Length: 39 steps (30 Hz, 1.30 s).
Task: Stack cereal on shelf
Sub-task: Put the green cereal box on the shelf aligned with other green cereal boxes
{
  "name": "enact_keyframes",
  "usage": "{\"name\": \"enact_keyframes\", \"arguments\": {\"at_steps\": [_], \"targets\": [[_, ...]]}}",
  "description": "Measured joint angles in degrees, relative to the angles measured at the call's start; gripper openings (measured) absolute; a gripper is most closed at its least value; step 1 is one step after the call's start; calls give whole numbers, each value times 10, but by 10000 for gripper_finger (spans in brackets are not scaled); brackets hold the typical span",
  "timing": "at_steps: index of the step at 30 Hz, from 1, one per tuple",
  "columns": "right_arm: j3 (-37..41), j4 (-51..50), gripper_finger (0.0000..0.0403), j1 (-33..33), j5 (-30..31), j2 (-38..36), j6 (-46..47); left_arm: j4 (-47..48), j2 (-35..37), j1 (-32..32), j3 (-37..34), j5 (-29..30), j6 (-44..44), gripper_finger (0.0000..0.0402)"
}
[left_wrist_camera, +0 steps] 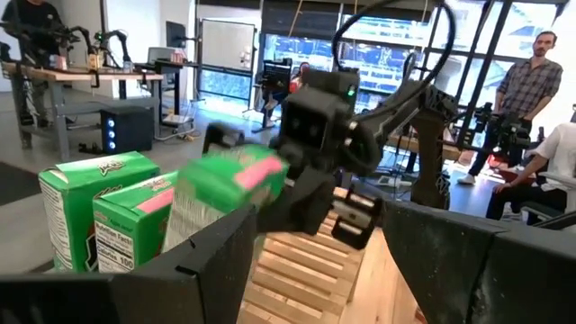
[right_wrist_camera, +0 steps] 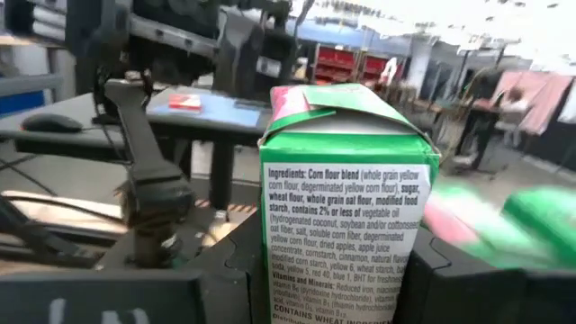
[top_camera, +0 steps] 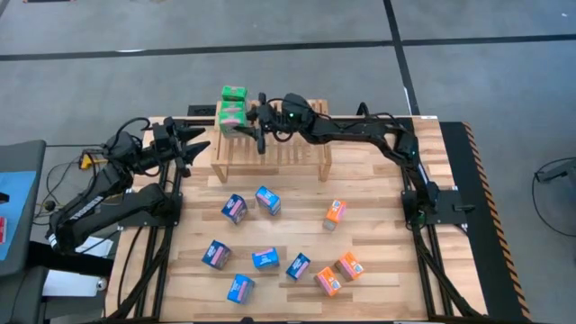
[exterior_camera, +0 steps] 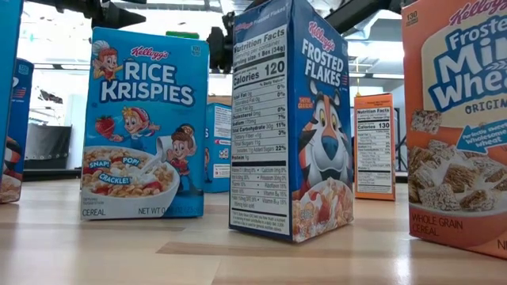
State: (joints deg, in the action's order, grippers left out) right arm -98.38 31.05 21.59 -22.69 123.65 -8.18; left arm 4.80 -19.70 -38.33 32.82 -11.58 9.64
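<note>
The green cereal box (right_wrist_camera: 346, 207) sits clamped between the right gripper's (top_camera: 255, 119) partly closed fingers, over the left end of the shelf (top_camera: 297, 155) just beside the 2 green boxes (top_camera: 232, 106) already standing there. If it comes down tilted or too close, I judge it could knock those neighbours off the slats or catch an edge between the bars and tip. The shelf carries only those boxes, 9 more cereal boxes (top_camera: 266, 200) lie scattered on the table (top_camera: 378, 243), and the left gripper (top_camera: 191, 144) waits near the shelf's left side, open and empty.

Rice Krispies box (exterior_camera: 144, 127) — Frosted Flakes box (exterior_camera: 291, 127).
</note>
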Motion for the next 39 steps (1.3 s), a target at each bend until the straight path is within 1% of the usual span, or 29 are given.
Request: {"name": "enact_keyframes", "arguments": {"at_steps": [7, 11, 16, 20, 22, 25, 29, 36, 39], "targets": [[0, -9, 164, 1, -15, 5, 30, -3, 0, 0, 0, 0, -1, 233], [0, -12, 164, -1, -2, 5, 0, -3, 0, 0, 0, 0, -1, 233], [0, -17, 164, -2, 0, 5, 10, -3, 0, 0, 0, 0, -2, 233], [0, -27, 164, -1, 1, 5, -6, -2, 0, 0, 0, 0, -4, 233], [-1, -10, 164, -1, 0, 13, -1, 1, 0, 0, 0, 0, -4, 233], [0, 25, 164, -1, -15, 37, 47, 5, 0, 0, 0, 0, -4, 233], [0, 50, 164, -2, -13, 45, 51, 7, 0, 0, 0, 0, -4, 233], [0, 43, 164, 3, -13, 44, 52, 7, 0, 0, 0, 0, -9, 233], [0, 16, 164, 3, -8, 35, 48, 7, 0, 0, 0, 0, -11, 233]]}}
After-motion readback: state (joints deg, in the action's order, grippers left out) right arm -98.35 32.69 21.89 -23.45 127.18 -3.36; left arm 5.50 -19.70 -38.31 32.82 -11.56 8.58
